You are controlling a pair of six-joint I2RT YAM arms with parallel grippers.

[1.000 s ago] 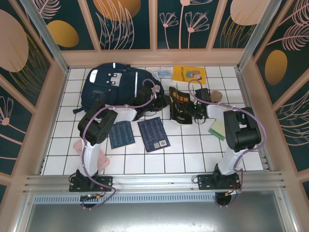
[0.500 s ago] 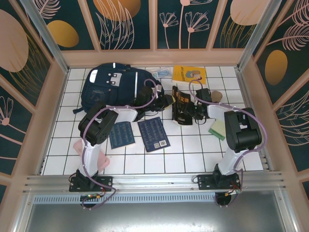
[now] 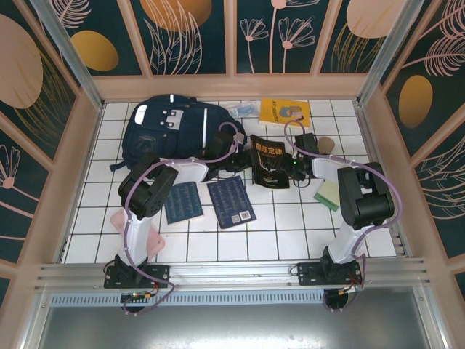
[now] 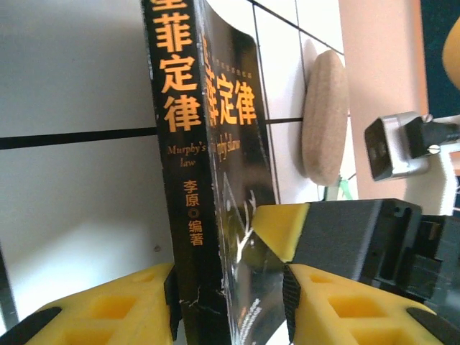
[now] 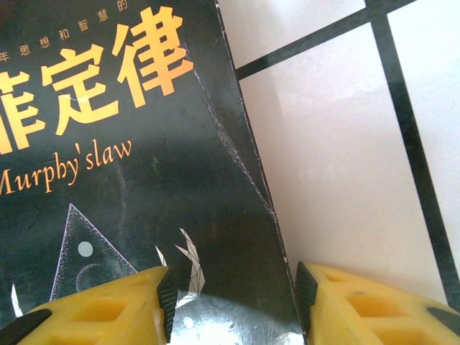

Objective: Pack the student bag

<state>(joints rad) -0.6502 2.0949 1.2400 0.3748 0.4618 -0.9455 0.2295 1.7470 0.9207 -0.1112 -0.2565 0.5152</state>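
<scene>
Left hand (image 4: pixel 228 279) and right hand (image 5: pixel 231 279) both pinch the black book (image 3: pixel 269 163), near the navy, white-striped student bag (image 3: pixel 171 131) lying on the worktop (image 3: pixel 283 225).

black book (image 5: pixel 129 180) title cropped, student bag (image 3: pixel 163 131) partly behind left arm (image 3: pixel 190 171)

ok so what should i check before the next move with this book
1. Right gripper grip on the black book: ok, its fingers sit either side of the book's edge.
2. Left gripper grip on it: ok, its fingers flank the spine and seem to touch.
3. Book lifted off the table: cannot tell, it tilts between both grippers.
4. Student bag open to receive it: cannot tell, no opening is visible from above.
5. Other items packed: not ok, two blue booklets and a yellow book lie on the table.
</scene>
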